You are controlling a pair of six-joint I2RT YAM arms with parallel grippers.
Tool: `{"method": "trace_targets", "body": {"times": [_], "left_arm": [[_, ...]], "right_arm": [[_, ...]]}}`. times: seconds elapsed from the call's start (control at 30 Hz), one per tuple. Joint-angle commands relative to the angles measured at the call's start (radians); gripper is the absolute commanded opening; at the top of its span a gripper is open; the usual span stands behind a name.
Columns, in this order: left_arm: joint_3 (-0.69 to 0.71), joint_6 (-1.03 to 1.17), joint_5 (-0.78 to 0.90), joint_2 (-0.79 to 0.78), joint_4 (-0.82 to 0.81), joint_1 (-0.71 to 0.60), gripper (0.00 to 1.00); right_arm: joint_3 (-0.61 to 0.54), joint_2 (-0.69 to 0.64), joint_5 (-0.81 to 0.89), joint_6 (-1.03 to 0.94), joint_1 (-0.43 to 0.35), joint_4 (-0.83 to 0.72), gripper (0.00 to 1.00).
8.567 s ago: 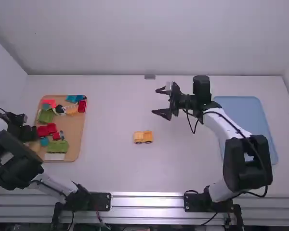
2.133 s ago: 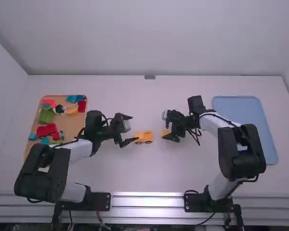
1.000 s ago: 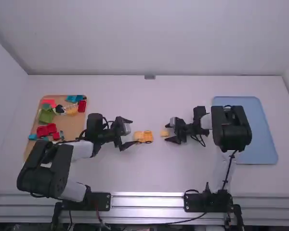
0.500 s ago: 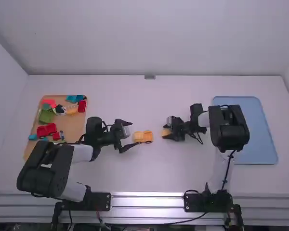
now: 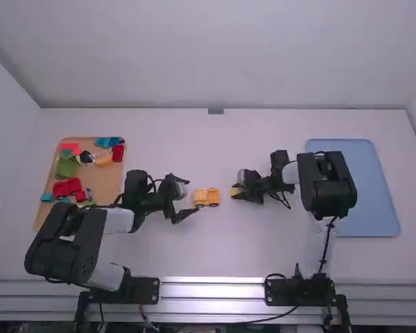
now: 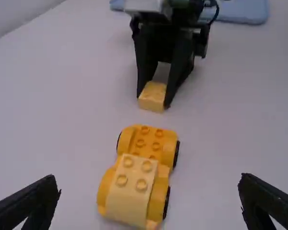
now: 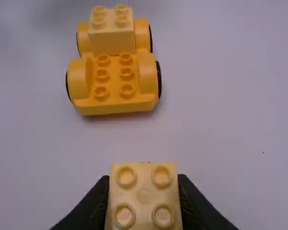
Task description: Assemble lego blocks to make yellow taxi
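Note:
My left gripper (image 5: 185,198) stands open just left of the yellow car base (image 5: 207,198); its fingers flank the base at a distance in the left wrist view, where the gripper (image 6: 151,203) holds nothing. A pale yellow block (image 6: 130,189) sits on one end of the car base (image 7: 115,84), and studs show bare on the other end. To the right of the base, my right gripper (image 5: 236,190) is shut on a second pale yellow block (image 7: 144,196), studs up. Both fingers of this right gripper (image 7: 144,203) press the block's sides, apart from the base.
At the far left lies a tan tray (image 5: 109,201) with several red, green, blue and yellow pieces in it. A blue tray (image 5: 374,201) lies on the right, partly beneath the right arm. White table surface (image 5: 208,250) stretches in front of the car base.
The left arm has come from the tan tray to beside the car base. The right gripper has come down near the base, closed on the pale yellow block and shifted slightly left with it.

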Motion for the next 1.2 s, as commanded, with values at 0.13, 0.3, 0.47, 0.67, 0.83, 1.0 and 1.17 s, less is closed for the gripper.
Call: {"method": "trace_targets", "body": {"times": [0.13, 0.3, 0.47, 0.67, 0.83, 1.0, 1.17], "left_arm": [[0.071, 0.035, 0.036, 0.116, -0.006, -0.006, 0.99], [0.147, 0.035, 0.102, 0.206, -0.012, -0.006, 0.99], [0.185, 0.077, 0.117, 0.252, -0.053, -0.006, 0.99], [0.215, 0.147, 0.116, 0.306, -0.101, -0.021, 0.99], [0.256, 0.198, 0.114, 0.367, -0.105, -0.037, 0.99], [0.321, 0.218, 0.071, 0.438, -0.153, -0.04, 0.99], [0.381, 0.339, 0.126, 0.483, -0.264, -0.043, 1.0]], "right_arm": [[-0.008, 0.021, -0.019, 0.021, -0.021, -0.007, 0.47], [-0.009, 0.021, -0.021, 0.021, -0.024, -0.021, 0.48], [-0.009, 0.021, -0.019, 0.011, -0.008, -0.026, 0.24], [-0.008, 0.021, -0.054, 0.013, -0.024, -0.029, 0.18], [-0.008, 0.004, -0.131, 0.02, -0.026, -0.033, 0.19], [-0.008, -0.056, -0.113, 0.096, -0.01, -0.037, 0.18], [-0.009, -0.144, -0.045, 0.134, 0.039, -0.079, 0.13]]}}
